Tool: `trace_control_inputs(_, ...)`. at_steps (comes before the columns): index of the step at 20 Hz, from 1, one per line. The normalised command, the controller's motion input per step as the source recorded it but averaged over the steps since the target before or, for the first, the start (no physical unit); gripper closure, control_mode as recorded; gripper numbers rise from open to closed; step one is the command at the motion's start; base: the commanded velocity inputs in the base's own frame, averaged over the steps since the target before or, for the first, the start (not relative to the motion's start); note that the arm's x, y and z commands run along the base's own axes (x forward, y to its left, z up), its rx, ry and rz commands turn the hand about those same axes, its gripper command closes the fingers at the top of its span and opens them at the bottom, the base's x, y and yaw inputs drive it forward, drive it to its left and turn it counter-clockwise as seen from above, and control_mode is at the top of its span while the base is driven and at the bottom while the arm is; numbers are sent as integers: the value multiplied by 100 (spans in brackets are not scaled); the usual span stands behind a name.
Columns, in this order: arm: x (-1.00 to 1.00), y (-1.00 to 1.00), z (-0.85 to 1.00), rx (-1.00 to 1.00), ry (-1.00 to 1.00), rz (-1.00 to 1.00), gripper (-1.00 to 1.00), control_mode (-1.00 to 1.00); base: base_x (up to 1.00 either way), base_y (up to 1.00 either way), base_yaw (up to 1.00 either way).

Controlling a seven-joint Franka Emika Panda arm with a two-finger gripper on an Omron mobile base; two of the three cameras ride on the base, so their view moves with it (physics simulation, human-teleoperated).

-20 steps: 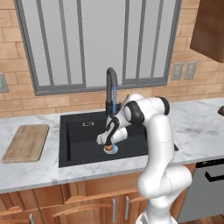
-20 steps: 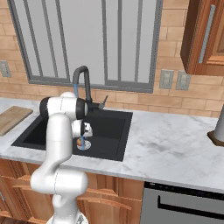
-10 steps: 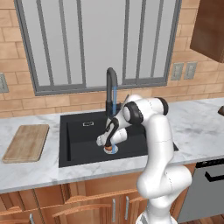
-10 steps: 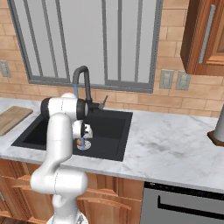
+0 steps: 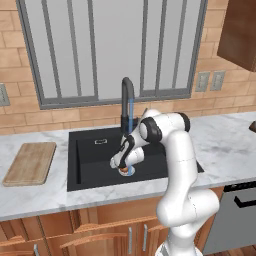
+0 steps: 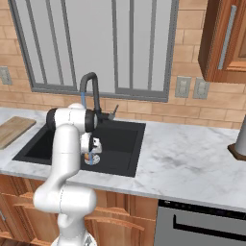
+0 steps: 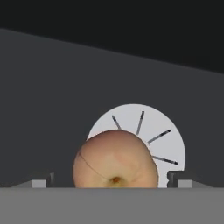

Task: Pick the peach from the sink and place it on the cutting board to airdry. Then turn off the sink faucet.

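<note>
Low in the sink [image 5: 87, 167], gripper [image 7: 111, 181] fingers spread, seemingly not gripping peach [image 7: 115, 158], over the drain [image 7: 151, 131], basin walls well apart.

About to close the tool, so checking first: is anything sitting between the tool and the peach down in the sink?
Nothing visible. In the hand view the peach sits between the two fingertips, over the silver drain, with bare black sink around it. The tool hangs low in the basin.

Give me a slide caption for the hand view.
Peach over the sink's silver drain, between the open jaws.
</note>
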Motion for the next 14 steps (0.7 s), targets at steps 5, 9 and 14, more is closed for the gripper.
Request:
trace_control_inputs(5, 16, 0, -10, 0, 4, 0, -100, -100, 0, 0, 0)
trace_control_inputs(9, 11, 0, -13, 0, 4, 0, 100, -100, 0, 0, 0)
trace_control_inputs(14, 1, 0, -12, 0, 5, -1, 100, -100, 0, 0, 0)
